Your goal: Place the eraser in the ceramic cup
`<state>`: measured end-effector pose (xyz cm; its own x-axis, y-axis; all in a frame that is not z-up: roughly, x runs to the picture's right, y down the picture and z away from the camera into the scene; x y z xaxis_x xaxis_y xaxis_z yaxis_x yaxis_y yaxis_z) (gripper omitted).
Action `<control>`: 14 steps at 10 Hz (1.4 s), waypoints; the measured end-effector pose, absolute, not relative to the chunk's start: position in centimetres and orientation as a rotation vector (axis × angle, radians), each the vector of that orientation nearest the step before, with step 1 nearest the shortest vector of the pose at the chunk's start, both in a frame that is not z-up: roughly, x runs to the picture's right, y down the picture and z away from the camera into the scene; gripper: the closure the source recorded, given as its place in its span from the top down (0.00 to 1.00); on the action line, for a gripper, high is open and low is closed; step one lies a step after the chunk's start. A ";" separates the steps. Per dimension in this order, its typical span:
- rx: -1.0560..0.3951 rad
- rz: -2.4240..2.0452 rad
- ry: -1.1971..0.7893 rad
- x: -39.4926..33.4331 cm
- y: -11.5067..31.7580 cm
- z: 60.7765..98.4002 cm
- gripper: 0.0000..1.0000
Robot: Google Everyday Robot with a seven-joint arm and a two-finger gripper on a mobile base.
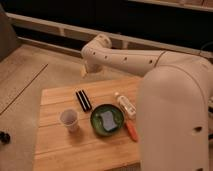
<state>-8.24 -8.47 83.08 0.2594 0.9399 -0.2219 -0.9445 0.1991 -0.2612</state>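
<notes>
not really started as far as i can tell: the eraser (83,100) lies flat on the surface (65,150) just beside the ceramic cup (69,120), at its 1 o'clock, while my pincer (89,69) hangs open and empty past the far edge at 12 o'clock, so the grab and the drop are both left.

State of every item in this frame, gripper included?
eraser: flat on the table, not picked up.
ceramic cup: upright, no eraser in it.
green bowl: upright, holding the blue-grey pad.
orange-handled tool: flat beside the bowl.
pale bottle: lying on its side.
gripper: above the table's far edge, apart from the eraser.
</notes>
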 end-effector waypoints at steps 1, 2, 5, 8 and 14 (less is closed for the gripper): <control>-0.408 1.307 -0.006 -9.2 -8.2 84.2 0.65; -0.454 1.279 -0.023 -10.5 -7.5 85.7 0.65; -0.566 1.171 -0.041 -14.9 -5.2 87.5 0.65; -0.615 1.121 -0.023 -15.7 -3.8 88.0 0.65; -0.610 1.089 -0.060 -17.0 -4.7 88.2 0.65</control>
<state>-17.03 -4.74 88.21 0.4784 0.8432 -0.2452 -0.8110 0.3171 -0.4917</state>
